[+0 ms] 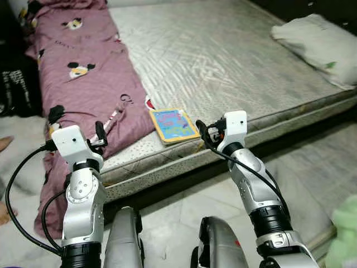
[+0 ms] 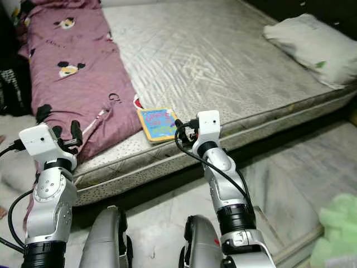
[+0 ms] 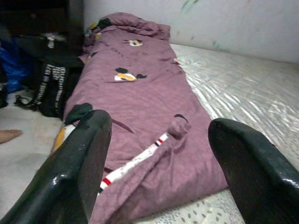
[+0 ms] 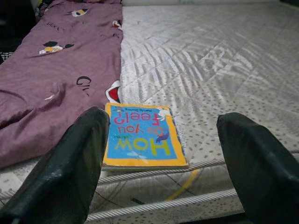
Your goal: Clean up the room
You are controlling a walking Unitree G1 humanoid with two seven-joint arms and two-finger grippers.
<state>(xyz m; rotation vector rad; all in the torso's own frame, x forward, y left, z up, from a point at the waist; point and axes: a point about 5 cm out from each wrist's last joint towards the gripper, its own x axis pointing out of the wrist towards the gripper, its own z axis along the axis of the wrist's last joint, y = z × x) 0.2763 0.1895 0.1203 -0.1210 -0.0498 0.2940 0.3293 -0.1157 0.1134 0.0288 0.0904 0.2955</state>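
Observation:
A yellow-edged picture book [image 1: 173,125] lies flat near the front edge of the bare mattress [image 1: 223,61]. My right gripper [image 4: 161,154] is open and raised just short of that edge, with the book [image 4: 142,136] straight ahead between its fingers [image 4: 74,163]. A purple blanket [image 1: 83,72] with cartoon prints lies along the mattress's left side and hangs over the corner. My left gripper [image 3: 159,154] is open in front of that blanket [image 3: 140,102], near its hanging end.
A pale pillow [image 1: 321,44] lies at the mattress's far right. Dark bags [image 3: 51,88] stand on the floor left of the bed. A green soft thing [image 1: 343,234] sits on the floor at the right. A person's foot [image 1: 4,143] shows at the left edge.

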